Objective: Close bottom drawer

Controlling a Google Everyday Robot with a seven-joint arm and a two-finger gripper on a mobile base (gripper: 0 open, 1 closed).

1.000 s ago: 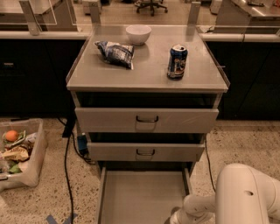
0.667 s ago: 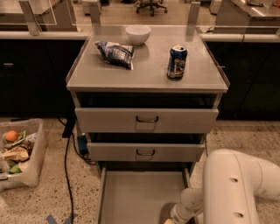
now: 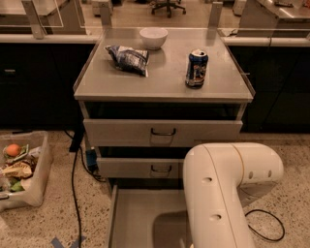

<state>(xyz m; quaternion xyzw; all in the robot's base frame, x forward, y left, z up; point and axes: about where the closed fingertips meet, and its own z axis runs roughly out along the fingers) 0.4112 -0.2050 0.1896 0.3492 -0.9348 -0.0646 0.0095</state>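
- Nearest to us, the robot's white arm (image 3: 227, 193) fills the lower right and covers the right part of the open tray beneath it.
- The gripper is out of view, somewhere past the arm's lower end at the bottom edge, so we cannot tell how it is set.
- The bottom drawer (image 3: 138, 218) stands pulled well out toward us. We see a bare grey tray, with its front cut off by the bottom edge.
- On the speckled floor, a black cable (image 3: 269, 227) loops just right of the arm, and blue tape (image 3: 65, 240) lies left of the tray.
- A clear plastic bin (image 3: 36, 181) sits on the floor well to the left, holding mixed food items, among them an orange one (image 3: 13, 149).
- Above the tray, the middle drawer (image 3: 131, 168) sticks out slightly, with the arm overlapping its right end.
- The top drawer (image 3: 203, 132) also stands a little way out, with a dark gap above it.
- On the cabinet top (image 3: 160, 80) we see a blue can (image 3: 196, 69) upright at the right, a crumpled snack bag (image 3: 128, 59) at the left, and a white bowl (image 3: 153, 37) near the back edge.
- Farthest off, an office chair (image 3: 167, 6) stands on the floor behind.
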